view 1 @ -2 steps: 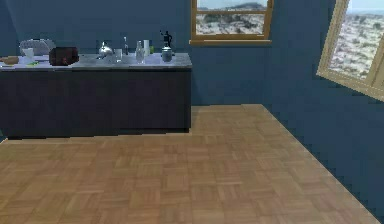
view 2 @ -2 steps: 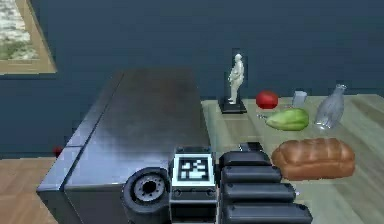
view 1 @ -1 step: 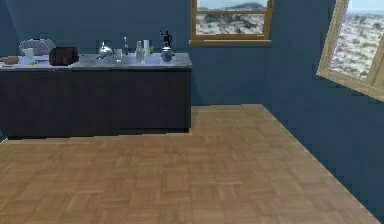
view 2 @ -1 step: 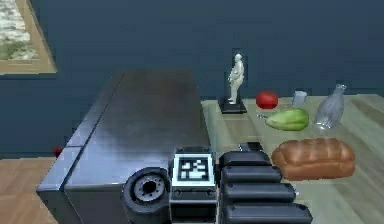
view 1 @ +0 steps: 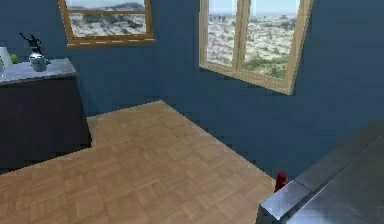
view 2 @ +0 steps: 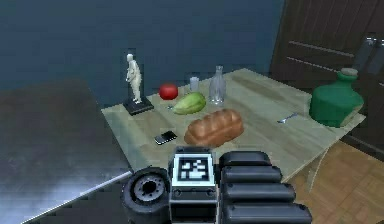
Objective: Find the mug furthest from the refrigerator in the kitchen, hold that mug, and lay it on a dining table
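Forward view: a wood-block floor (view 1: 150, 160) runs between blue walls, with two windows above it. At the left stands a dark cabinet (view 1: 40, 110) with a silvery kettle-like vessel (view 1: 37, 58) on its pale top. A grey metal unit (view 1: 330, 185) fills the lower right corner, and a small red object (view 1: 281, 181) sits on the floor just beside it. Hazard: a turn of the base toward that corner could strike either one. Arm side view: a wooden table (view 2: 265, 100), judged a likely dining table, stands before a dark door (view 2: 330, 40). It carries a white statue (view 2: 134, 78), a red fruit (view 2: 169, 91), a green fruit (view 2: 191, 102), a glass bottle (view 2: 217, 86), a small clear vessel (view 2: 194, 84), a loaf (view 2: 214, 127), a phone (view 2: 166, 137), a utensil (view 2: 289, 118) and a large green vessel (view 2: 335, 100). The arm (view 2: 250, 190) lies low at the bottom edge. How the jaws stand, and whether they hold anything, cannot be told. Where the mug is cannot be told either, as the clear vessel is too small to name. Hazards: taking that vessel for the mug, or an extending arm toppling the upright statue or bottle. Bare wood lies between the loaf and the green vessel.
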Robot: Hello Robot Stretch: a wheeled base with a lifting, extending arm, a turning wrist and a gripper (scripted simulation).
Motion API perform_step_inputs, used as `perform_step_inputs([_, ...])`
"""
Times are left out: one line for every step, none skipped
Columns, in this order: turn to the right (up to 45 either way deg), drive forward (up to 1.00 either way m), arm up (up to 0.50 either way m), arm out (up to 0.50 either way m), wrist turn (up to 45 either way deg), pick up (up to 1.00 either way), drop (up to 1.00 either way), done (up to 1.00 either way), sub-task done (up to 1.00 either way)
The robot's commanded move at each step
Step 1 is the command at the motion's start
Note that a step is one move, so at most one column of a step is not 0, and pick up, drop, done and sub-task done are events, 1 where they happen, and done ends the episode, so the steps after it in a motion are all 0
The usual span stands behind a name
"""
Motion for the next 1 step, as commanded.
perform_step_inputs([0.0, 0.00, 0.00, 0.48, 0.0, 0.00, 0.00, 0.00, 0.00])
